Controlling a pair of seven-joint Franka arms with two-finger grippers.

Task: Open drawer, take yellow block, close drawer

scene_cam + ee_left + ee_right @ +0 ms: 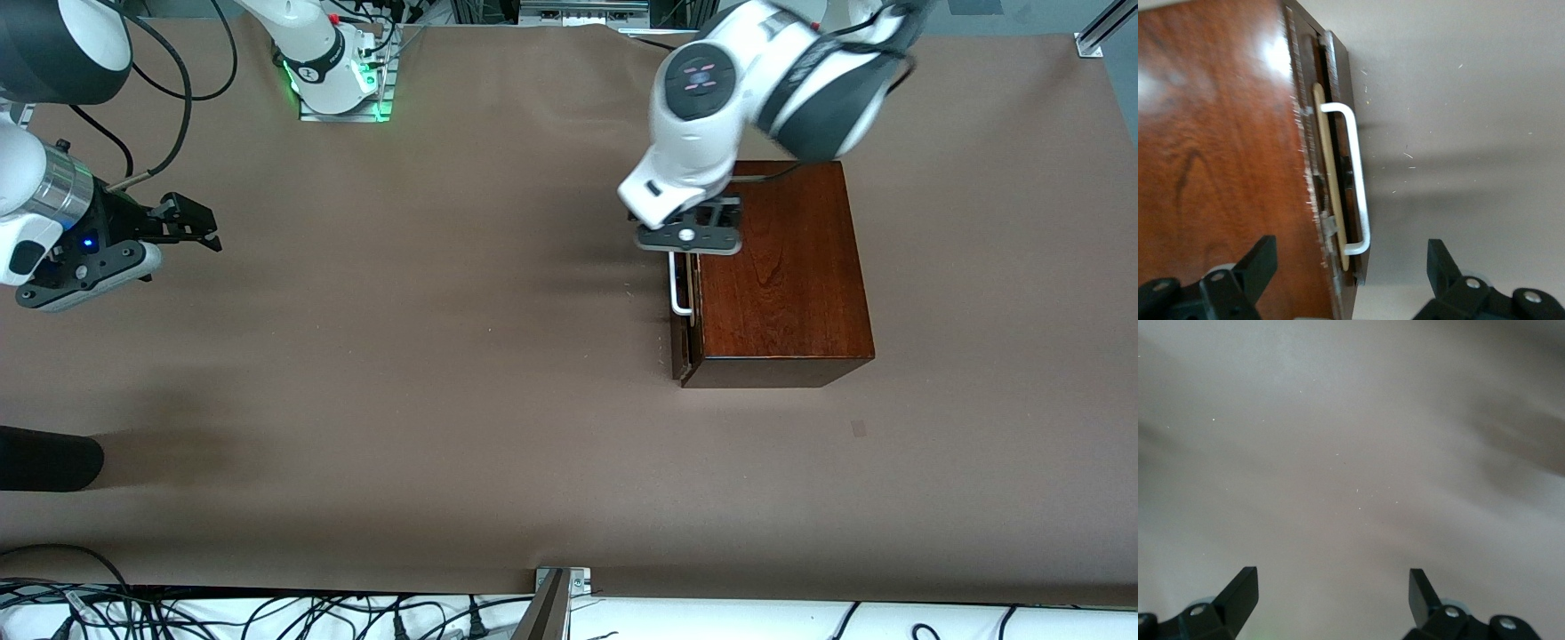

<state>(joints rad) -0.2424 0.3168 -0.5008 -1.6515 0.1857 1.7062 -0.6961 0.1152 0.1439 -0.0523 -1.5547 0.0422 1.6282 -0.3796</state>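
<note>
Over drawer [685,307] front, left hand [686,252] spread wide above white handle [1353,175]; drawer barely cracked, mahogany box [773,276] toward left arm's end of table [444,373].

Fingers [1258,261] straddle box edge and handle w/o touching. Judgement: step = grip handle. Lower so bar sits btwn pads, centre on it, close, pull straight out, no twist. Yellow block not visible, presumably inside. Right hand [191,227] waits over bare table at right arm's end, fingers apart, holding nothing.
</note>
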